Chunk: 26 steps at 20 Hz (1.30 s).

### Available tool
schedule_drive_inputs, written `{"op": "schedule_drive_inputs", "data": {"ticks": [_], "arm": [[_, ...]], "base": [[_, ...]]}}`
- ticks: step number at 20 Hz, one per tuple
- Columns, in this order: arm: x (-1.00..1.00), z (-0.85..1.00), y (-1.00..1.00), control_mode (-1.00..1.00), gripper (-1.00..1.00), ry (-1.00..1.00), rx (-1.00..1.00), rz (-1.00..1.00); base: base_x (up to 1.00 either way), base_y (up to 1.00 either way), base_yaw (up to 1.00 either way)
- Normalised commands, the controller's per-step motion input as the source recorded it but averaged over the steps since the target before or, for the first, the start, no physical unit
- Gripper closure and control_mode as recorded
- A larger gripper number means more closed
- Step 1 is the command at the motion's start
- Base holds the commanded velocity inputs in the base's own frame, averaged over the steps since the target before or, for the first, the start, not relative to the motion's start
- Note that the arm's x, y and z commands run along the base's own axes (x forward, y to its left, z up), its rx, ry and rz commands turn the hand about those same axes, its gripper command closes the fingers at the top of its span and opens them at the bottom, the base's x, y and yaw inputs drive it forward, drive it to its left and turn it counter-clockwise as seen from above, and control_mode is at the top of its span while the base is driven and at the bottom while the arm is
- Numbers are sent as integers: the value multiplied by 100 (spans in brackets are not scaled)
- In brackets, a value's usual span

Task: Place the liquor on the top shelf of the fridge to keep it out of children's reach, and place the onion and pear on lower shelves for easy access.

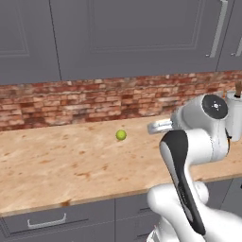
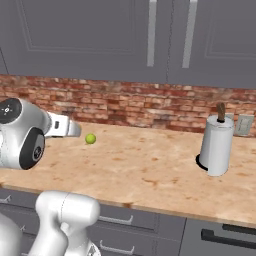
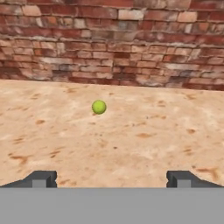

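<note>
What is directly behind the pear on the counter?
Bare counter runs back from the pear to the brick wall. Nothing else stands there and nothing is covered.

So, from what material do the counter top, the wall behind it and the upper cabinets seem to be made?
The counter top looks like polished stone or a laminate imitation: beige, with mottled rust-brown flecks. The wall looks like rough matte brick: red-brown blocks with pale mortar lines. The upper cabinets look like painted wood or board, smooth matte grey, with framed panels and metal-looking bar handles.
</note>
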Motion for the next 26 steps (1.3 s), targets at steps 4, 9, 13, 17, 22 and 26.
{"op": "schedule_drive_inputs", "data": {"ticks": [4, 9, 13, 17, 22, 26], "arm": [[43, -54, 44, -100, -100, 16, 0, 0], [36, -16, 15, -100, -100, 24, 1, 0], [31, -2, 0, -100, -100, 17, 0, 0], [34, -14, 0, -100, -100, 5, 0, 0], [33, -26, 0, -100, -100, 0, 0, 0], [36, -32, 1, -100, -100, 0, 0, 0]], "base": [[0, 0, 0], [0, 0, 0], [0, 0, 0], [0, 0, 0], [0, 0, 0], [0, 0, 0]]}}
